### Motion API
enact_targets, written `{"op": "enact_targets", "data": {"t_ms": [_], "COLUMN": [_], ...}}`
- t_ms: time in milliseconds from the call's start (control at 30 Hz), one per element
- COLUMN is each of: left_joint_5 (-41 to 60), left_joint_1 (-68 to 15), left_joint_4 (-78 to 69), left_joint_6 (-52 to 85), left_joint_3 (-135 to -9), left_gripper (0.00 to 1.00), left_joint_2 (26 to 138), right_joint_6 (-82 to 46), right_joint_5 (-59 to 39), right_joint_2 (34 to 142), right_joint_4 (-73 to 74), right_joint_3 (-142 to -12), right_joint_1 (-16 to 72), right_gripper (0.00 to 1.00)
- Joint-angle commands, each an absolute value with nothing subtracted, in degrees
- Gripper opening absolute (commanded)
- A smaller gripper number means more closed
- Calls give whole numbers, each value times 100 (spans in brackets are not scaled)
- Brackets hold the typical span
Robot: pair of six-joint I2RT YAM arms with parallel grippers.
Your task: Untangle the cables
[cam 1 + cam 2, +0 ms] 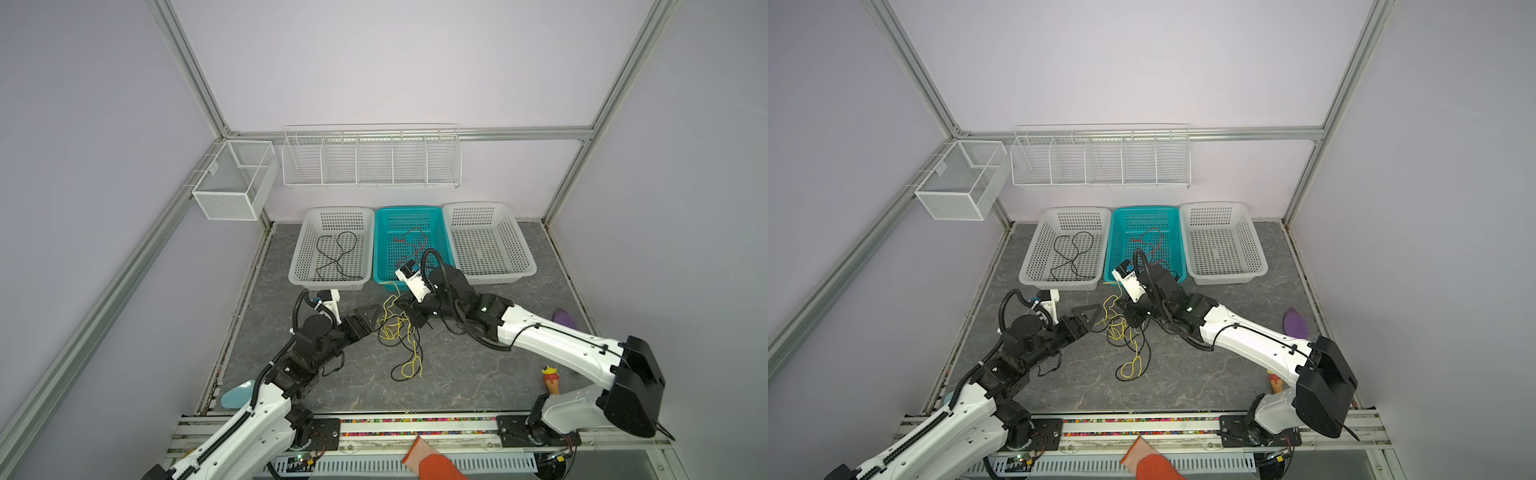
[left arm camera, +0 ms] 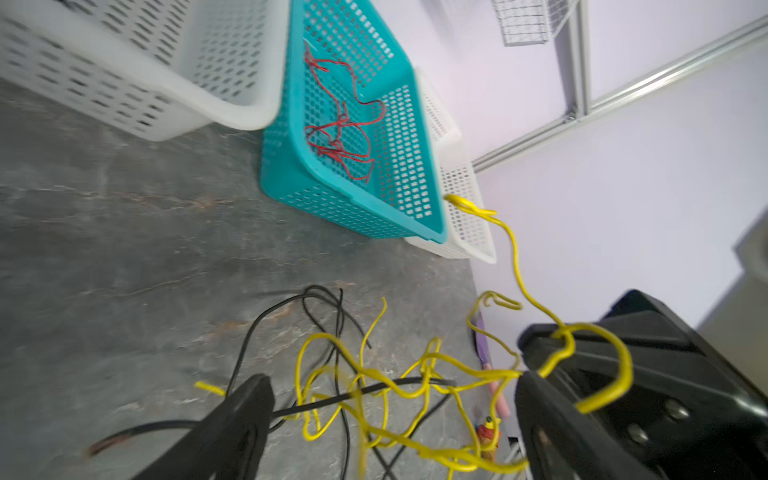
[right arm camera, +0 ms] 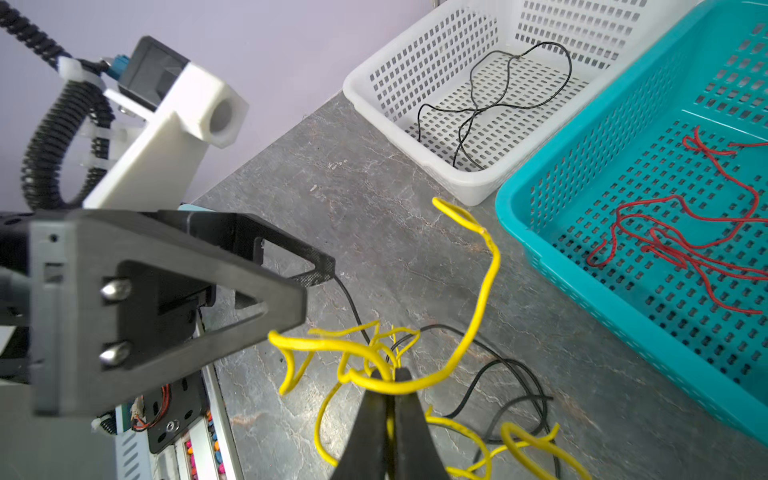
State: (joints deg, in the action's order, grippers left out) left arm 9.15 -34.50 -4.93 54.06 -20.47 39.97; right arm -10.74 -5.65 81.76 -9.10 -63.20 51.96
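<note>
**Yellow cable pinched by the right gripper, left gripper spread wide at the tangle**

At the centre of both top views, just below the teal basket (image 1: pixel 381 249), a tangle of yellow cable (image 3: pixel 493 266) and black cable (image 2: pixel 324 402) was spread on the grey tabletop (image 1: pixel 478 374). At the lower centre of the right wrist view, the right gripper (image 3: pixel 391 374) was seen closed tight on a strand of the yellow cable. In the left wrist view the left gripper (image 2: pixel 395 384) was seen spread wide with nothing clamped — the black cable ran between its fingers (image 2: pixel 245 411), and a yellow loop was draped over the finger at lower right. A red cable (image 3: pixel 725 176) was seen inside the teal basket, and a second black cable (image 3: pixel 482 110) in the white basket (image 3: pixel 419 145) to its left in both top views.
</note>
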Motion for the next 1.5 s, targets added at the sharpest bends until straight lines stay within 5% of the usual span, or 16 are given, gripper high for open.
{"op": "enact_targets", "data": {"t_ms": [0, 267, 633, 933, 1467], "left_joint_5": [1576, 2210, 1965, 2663, 2454], "left_joint_1": [-3454, -3487, -3489, -3489, -3490], "left_joint_4": [-1521, -2582, -689, -1032, -246], "left_joint_6": [5491, 5624, 4352, 4387, 3873], "left_joint_3": [-1957, -1663, -2632, -2774, -3287], "left_gripper": [92, 89, 74, 47, 3], "left_joint_2": [3958, 3951, 4017, 4656, 4849], "right_joint_6": [-1089, -1113, -872, -770, -639], "right_joint_5": [-673, -712, -1311, -1351, -1356], "right_joint_2": [8157, 8199, 8235, 8307, 8375], "right_joint_4": [-798, -835, -834, -914, -1008], "right_joint_3": [-6267, -6249, -6218, -6266, -6284], "right_joint_1": [5142, 5080, 5090, 5150, 5263], "right_gripper": [7, 7, 7, 7, 10]}}
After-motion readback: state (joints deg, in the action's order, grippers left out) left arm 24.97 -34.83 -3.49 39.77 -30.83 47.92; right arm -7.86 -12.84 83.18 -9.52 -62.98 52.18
